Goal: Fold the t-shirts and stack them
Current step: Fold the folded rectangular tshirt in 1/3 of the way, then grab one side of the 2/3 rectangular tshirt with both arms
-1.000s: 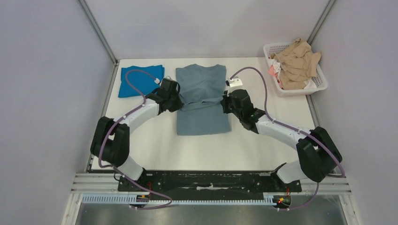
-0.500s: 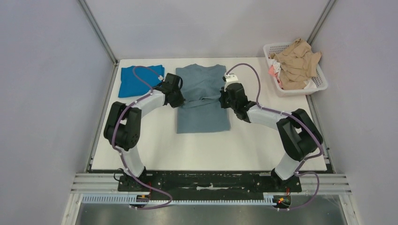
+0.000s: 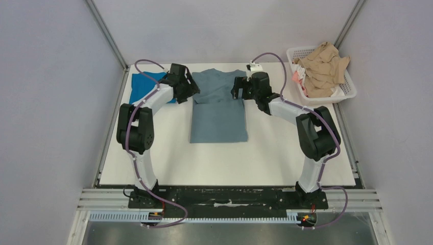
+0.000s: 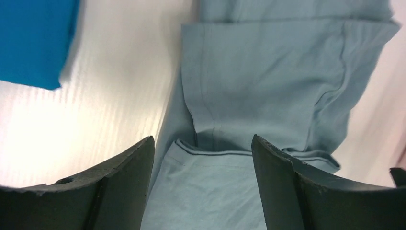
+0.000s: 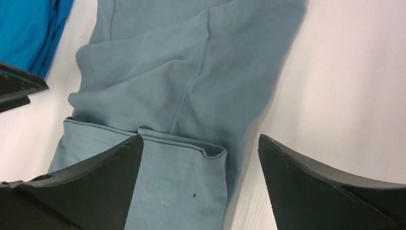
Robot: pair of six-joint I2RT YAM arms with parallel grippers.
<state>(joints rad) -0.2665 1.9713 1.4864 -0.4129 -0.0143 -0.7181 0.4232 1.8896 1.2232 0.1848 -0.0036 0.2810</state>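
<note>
The left gripper (image 3: 187,88) stands wide open and empty over the left edge of the grey-blue shirt (image 3: 219,117). The right gripper (image 3: 238,92) is equally open and empty at the shirt's right edge. Whether any fingertip touches the cloth is unclear. The shirt lies folded mid-table (image 3: 230,163), with the blue shirt (image 3: 137,94) beside it on the left. A basket (image 3: 350,84) of clothes (image 3: 321,69) sits far right.

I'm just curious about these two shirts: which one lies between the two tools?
The grey-blue t-shirt, mid-table, with the left tool and right tool at its sides. The bright blue t-shirt lies apart at the far left.
</note>
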